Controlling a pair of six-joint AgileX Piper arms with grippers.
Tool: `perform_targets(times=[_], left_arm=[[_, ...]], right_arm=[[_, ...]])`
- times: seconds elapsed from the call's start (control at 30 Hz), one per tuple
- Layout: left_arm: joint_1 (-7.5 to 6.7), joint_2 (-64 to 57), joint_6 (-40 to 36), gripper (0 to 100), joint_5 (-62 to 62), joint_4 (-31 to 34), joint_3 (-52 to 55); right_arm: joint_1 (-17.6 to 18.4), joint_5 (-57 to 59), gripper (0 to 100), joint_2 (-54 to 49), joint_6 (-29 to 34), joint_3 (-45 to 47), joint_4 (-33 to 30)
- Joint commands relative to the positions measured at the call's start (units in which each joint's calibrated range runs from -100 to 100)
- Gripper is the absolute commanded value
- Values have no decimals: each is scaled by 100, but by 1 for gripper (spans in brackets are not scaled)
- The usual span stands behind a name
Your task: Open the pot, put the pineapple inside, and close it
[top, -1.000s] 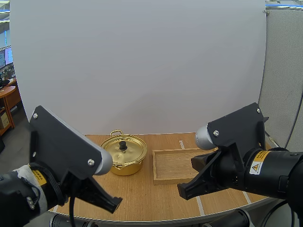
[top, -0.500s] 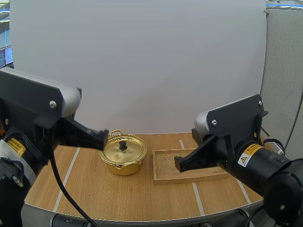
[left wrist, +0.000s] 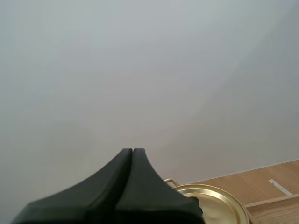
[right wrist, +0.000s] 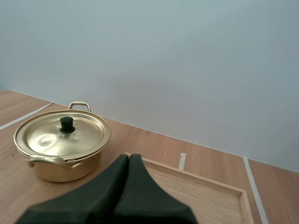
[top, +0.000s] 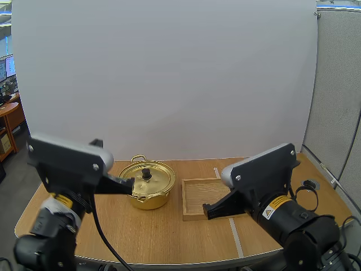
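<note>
A golden pot (top: 148, 189) stands on the table with its lid (top: 148, 176) on, black knob (top: 146, 173) upright. My left gripper (top: 130, 182) hangs at the pot's left rim, fingers shut together as one dark wedge (left wrist: 132, 151) with the lid (left wrist: 216, 204) just beyond. My right gripper (top: 207, 214) hovers over the near edge of the wooden tray (top: 210, 191), also shut with nothing in it (right wrist: 129, 157). In the right wrist view the pot (right wrist: 63, 148) with its knob (right wrist: 67, 124) sits ahead beside the tray (right wrist: 212, 193).
The tray lies bare to the right of the pot. White tape lines (top: 234, 237) cross the wooden table (top: 158, 231). A white backdrop stands behind. The table's rounded front edge runs close under both arms.
Both arms have moved forward and down. The left gripper has come to the pot's left rim, and the right one has gone to the tray's near edge. Pot and tray have not moved.
</note>
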Motion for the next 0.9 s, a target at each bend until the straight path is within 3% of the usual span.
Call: perform_targets(times=[0.0, 0.4, 0.87], left_arm=[[16, 24, -75, 0, -949, 18, 534], [16, 12, -741, 0, -1140, 18, 1056], [35, -45, -741, 0, 1034, 31, 1056]], right_arm=[[-118, -540, 0, -43, -27, 301, -94], [-685, -631, 0, -43, -10, 746, 149], [-692, -232, 0, -43, -10, 1194, 337]])
